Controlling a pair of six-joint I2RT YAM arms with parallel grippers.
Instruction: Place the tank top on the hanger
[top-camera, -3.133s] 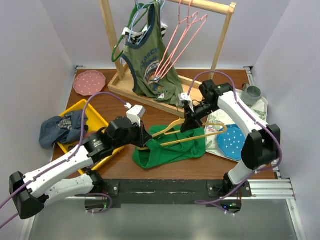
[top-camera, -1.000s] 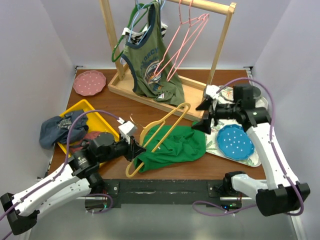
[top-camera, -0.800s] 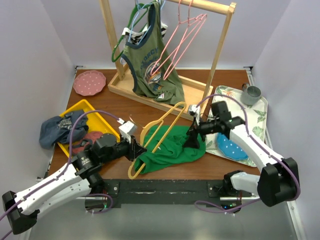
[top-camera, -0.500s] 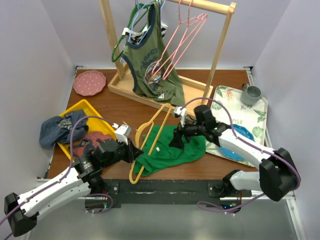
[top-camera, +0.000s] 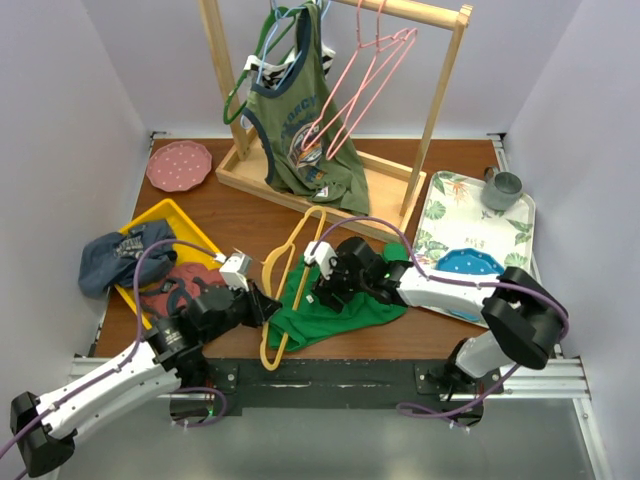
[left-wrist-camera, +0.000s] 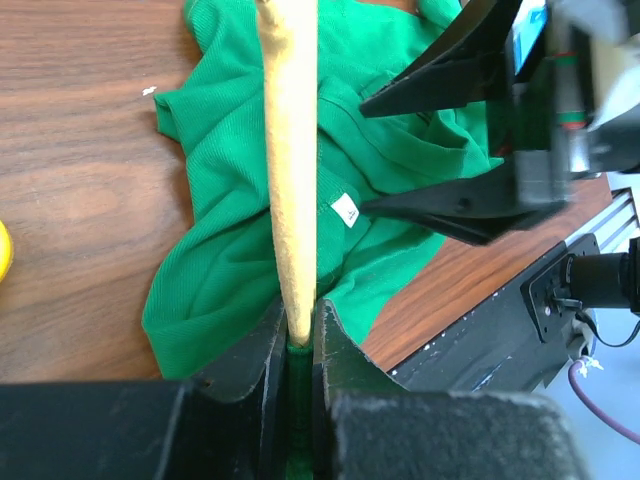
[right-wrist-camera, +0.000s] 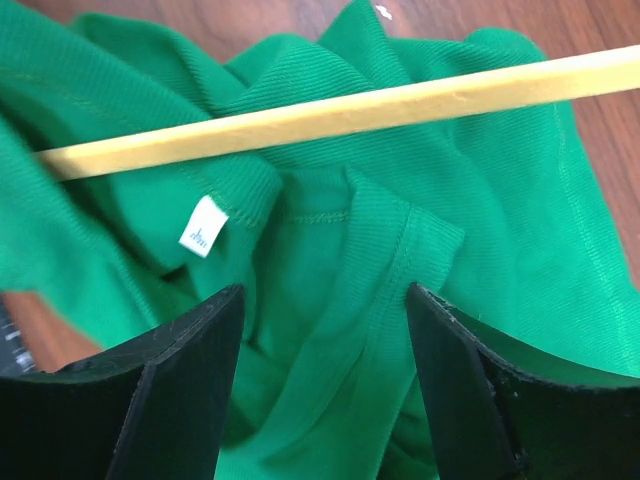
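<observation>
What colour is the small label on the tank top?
The label on the tank top is white; the right wrist view shows it best.

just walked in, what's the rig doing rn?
The left claw is shut on the yellow hanger, holding one bar of it across the green tank top, which lies crumpled on the table. The right claw is open and sits low over the fabric near the white label, gripping nothing. The top is not yet on the hanger.
</observation>
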